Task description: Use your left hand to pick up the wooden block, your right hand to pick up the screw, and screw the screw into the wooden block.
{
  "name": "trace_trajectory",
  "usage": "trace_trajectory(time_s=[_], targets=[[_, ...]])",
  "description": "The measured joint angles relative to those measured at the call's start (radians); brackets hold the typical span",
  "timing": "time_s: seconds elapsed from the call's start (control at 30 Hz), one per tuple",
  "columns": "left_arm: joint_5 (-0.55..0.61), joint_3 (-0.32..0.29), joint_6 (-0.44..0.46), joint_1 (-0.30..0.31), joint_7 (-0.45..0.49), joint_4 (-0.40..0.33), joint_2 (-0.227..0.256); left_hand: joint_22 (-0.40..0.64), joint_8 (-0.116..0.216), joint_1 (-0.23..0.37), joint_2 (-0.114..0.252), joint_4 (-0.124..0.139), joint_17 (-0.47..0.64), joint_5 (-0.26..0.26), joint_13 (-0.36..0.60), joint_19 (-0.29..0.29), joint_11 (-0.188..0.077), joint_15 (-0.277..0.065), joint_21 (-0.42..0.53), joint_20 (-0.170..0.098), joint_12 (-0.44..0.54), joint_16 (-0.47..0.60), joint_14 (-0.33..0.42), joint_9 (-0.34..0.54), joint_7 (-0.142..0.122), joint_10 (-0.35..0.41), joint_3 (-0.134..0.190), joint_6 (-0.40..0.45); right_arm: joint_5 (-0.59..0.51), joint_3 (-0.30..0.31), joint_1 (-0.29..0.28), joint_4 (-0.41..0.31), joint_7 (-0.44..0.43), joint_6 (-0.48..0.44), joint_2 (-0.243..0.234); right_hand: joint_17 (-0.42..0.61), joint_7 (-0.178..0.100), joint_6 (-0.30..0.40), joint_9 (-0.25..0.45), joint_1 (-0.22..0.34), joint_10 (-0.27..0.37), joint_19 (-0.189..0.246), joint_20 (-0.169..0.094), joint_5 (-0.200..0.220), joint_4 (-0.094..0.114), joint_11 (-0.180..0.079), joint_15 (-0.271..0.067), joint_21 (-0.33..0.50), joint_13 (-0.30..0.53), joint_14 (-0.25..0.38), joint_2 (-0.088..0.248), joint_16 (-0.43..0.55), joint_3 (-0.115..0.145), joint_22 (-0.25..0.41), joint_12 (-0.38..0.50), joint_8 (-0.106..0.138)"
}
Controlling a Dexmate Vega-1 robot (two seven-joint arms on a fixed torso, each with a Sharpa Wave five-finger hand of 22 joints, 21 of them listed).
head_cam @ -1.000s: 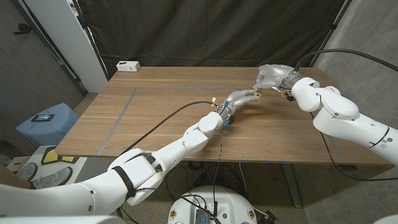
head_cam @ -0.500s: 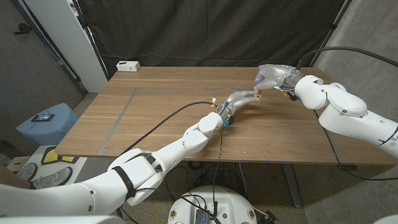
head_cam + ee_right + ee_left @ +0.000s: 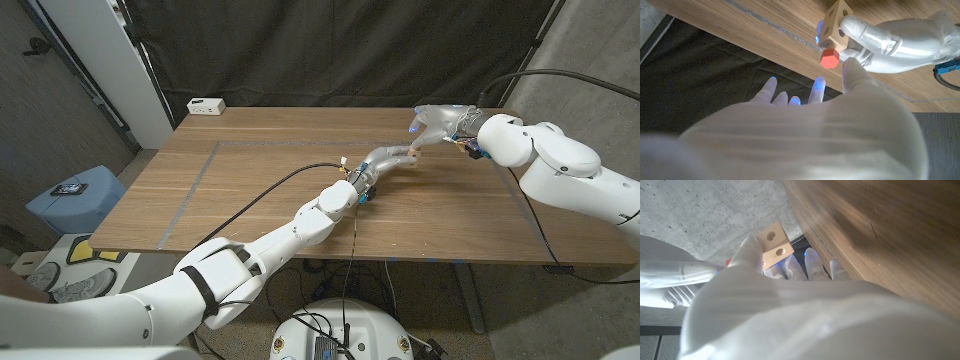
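Holding the small pale wooden block with round holes (image 3: 834, 20) in its fingertips, the left robot hand (image 3: 388, 159) reaches out over the far right part of the brown wooden bench (image 3: 250, 190); in the left wrist view the same block (image 3: 774, 246) stands above the white fingers, two round holes showing on its face. The red hexagonal-headed screw (image 3: 829, 58) sits right against the underside of the block in the right wrist view, touching it, with the right robot hand's finger (image 3: 851, 67) just beside the red head. Whether that finger and thumb truly pinch the screw cannot be told from these pictures; the other fingers of the right robot hand (image 3: 432, 124) are spread apart, their tips glowing blue. In the head view the two hands meet near the bench's far right edge, the right one just beyond and above the left. A small white box (image 3: 206, 105) lies at the far left corner of the bench, well apart from both hands, and a black cable (image 3: 262, 192) runs along the left arm.
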Motion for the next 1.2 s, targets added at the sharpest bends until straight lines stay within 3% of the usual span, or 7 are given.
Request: trace_trajectory(time_s=[0.37, 0.7, 1.2], targets=[[-0.002, -0.001, -0.011, -0.008, -0.004, 0.016, -0.005, 0.000, -0.003, 0.001, -0.001, -0.001, 0.001, 0.000, 0.000, 0.000, 0.000, 0.000, 0.000, 0.000, 0.000, 0.000, 0.000, 0.000, 0.002, 0.000, -0.001, 0.001, -0.013, -0.021, 0.029, 0.005, 0.050, 0.005, -0.002, 0.000, -0.006, -0.015, 0.000, 0.021, -0.006, -0.005, 0.005, 0.000, -0.003, -0.003, 0.005, 0.000, 0.000, -0.005, 0.008, 0.000, 0.013, 0.000, 0.000, -0.008], [-0.004, -0.002, -0.014, -0.013, -0.008, 0.026, -0.008, 0.000, 0.001, 0.009, -0.009, -0.002, 0.000, -0.001, 0.000, 0.000, 0.000, 0.000, 0.000, -0.011, 0.000, 0.000, 0.000, -0.004, 0.002, 0.011, -0.002, 0.016, -0.038, -0.031, 0.034, 0.015, 0.053, 0.001, 0.006, 0.000, -0.026, 0.039, 0.005, 0.038, -0.004, -0.001, 0.002, 0.000, 0.004, -0.005, -0.007, 0.005, 0.000, 0.008, 0.005, 0.008, 0.020, 0.000, 0.012, -0.008], [-0.006, -0.002, -0.014, -0.013, -0.011, 0.027, -0.008, 0.000, 0.001, 0.021, -0.008, -0.003, 0.000, -0.002, 0.000, 0.000, 0.004, 0.000, 0.000, -0.011, 0.000, 0.001, 0.000, -0.005, 0.003, 0.015, -0.003, 0.018, -0.051, -0.029, 0.024, 0.025, 0.039, -0.002, 0.013, 0.000, -0.015, 0.114, 0.009, 0.050, 0.020, 0.019, -0.011, 0.000, 0.004, -0.010, -0.022, 0.005, 0.000, 0.022, 0.003, 0.016, 0.020, 0.000, 0.023, 0.016]])
